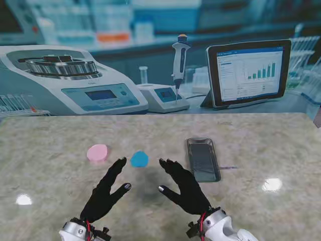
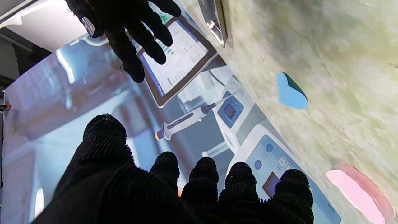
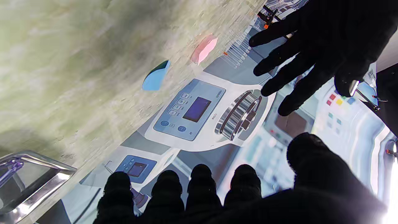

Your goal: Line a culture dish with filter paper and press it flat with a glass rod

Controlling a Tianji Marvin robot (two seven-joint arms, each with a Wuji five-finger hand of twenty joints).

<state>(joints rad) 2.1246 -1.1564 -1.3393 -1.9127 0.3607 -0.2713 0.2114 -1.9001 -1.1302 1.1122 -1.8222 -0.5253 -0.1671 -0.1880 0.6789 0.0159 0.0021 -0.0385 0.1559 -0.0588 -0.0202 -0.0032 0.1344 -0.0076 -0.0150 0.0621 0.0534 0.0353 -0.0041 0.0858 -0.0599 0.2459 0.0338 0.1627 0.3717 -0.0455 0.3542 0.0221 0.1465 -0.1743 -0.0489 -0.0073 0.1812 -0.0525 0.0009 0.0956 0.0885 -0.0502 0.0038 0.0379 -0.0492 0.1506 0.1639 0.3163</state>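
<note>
Hovering over the near counter (image 1: 60, 145), your left hand (image 1: 103, 193) and right hand (image 1: 186, 187) hold nothing, fingers (image 2: 104, 130) spread. You see a blue disc (image 1: 139, 159) just beyond them, a pink disc (image 1: 97, 152) farther left, a metal tray (image 1: 203, 159) right.

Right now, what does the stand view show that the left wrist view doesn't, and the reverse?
Only the stand view shows the whole metal tray, the thin glass rod jutting from its right edge, and both hands entire: left hand and right hand, open, empty. Only the left wrist view shows the left fingertips close up. Both show the blue disc, pink disc and table.
</note>
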